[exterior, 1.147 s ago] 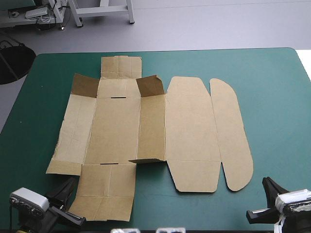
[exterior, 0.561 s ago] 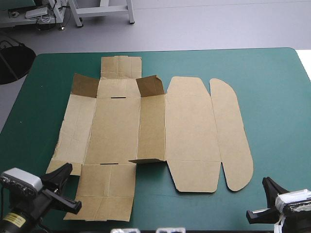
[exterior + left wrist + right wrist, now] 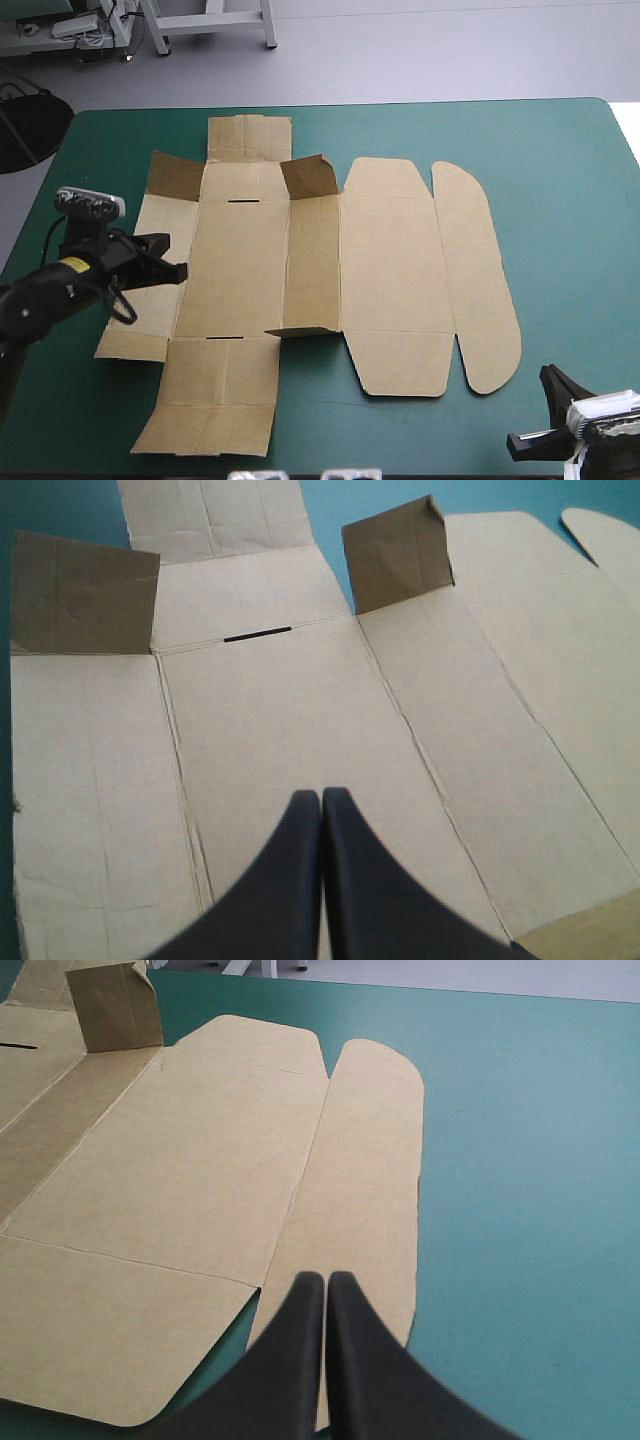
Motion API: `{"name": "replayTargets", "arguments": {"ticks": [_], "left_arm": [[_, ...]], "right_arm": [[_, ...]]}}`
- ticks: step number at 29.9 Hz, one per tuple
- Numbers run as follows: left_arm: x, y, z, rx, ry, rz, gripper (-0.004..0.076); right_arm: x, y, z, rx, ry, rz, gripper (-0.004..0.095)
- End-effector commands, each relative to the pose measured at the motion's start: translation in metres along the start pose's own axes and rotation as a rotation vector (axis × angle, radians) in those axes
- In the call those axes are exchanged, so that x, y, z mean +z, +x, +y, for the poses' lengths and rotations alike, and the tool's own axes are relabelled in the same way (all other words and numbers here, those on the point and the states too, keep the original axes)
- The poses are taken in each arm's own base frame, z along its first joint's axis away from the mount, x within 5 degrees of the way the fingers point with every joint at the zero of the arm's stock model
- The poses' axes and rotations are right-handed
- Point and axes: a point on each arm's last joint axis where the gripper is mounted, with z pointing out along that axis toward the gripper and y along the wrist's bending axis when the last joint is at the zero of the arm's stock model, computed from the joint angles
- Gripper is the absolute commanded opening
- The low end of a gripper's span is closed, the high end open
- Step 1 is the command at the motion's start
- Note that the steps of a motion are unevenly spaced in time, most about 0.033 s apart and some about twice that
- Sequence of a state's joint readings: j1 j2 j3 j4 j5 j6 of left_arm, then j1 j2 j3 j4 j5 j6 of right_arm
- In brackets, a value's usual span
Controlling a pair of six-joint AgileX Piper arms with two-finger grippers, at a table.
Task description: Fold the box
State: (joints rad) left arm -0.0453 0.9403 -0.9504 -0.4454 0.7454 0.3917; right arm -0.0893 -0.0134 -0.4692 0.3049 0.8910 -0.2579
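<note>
Box point(image 3: 320, 270) position: on the teal-green cover point(image 3: 560, 200), left of the table's centre, as a cut brown sheet lying almost wholly flat. Two small corner flaps point(image 3: 308, 177) at the far end of the central panel stand raised. The long panel right of the central panel shows a dark shaded edge at its near end, which indicates a slight lift there. The lid panel and the rounded flap point(image 3: 478, 280) lie flat at the right of the sheet. The sheet matches the earlier high views in place and shape. The left gripper point(image 3: 168, 252) differs: earlier it sits at the near left corner of the table, beside the near end flap; it is now farther in and hangs over the left side panel of the box, pointing right toward the central panel. In the left wrist view the left gripper point(image 3: 321, 798) has its black fingers pressed together in one pointed arch with no board between them, over the central panel of the box point(image 3: 260, 730), with the slot and both raised flaps ahead of it. The tip does not touch the board. The right gripper point(image 3: 548, 375) is unchanged at the near right corner, clear of the box. In the right wrist view the right gripper point(image 3: 326, 1280) is likewise clenched on nothing, with the rounded flap of the box point(image 3: 180, 1180) ahead of it.
</note>
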Motion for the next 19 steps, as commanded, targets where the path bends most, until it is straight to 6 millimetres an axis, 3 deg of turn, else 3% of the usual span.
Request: {"name": "replayTargets", "arguments": {"ticks": [1,7,10,16,19], "left_arm": [[0.015,-0.032,0.008,-0.049,-0.021,-0.094,-0.0009],[0.05,-0.053,0.036,-0.153,-0.068,-0.062,-0.0009],[0.06,-0.051,0.068,-0.252,-0.115,-0.005,-0.0009],[0.051,-0.029,0.14,-0.429,-0.216,0.062,-0.0009],[0.042,-0.012,0.167,-0.485,-0.247,0.126,-0.0009]], "right_arm": [[-0.01,-0.012,0.001,-0.016,0.019,-0.124,0.0],[-0.01,-0.012,0.001,-0.016,0.019,-0.124,0.0],[-0.01,-0.012,0.001,-0.016,0.019,-0.124,0.0],[-0.01,-0.012,0.001,-0.016,0.019,-0.124,0.0],[-0.01,-0.012,0.001,-0.017,0.02,-0.123,0.0]]}}
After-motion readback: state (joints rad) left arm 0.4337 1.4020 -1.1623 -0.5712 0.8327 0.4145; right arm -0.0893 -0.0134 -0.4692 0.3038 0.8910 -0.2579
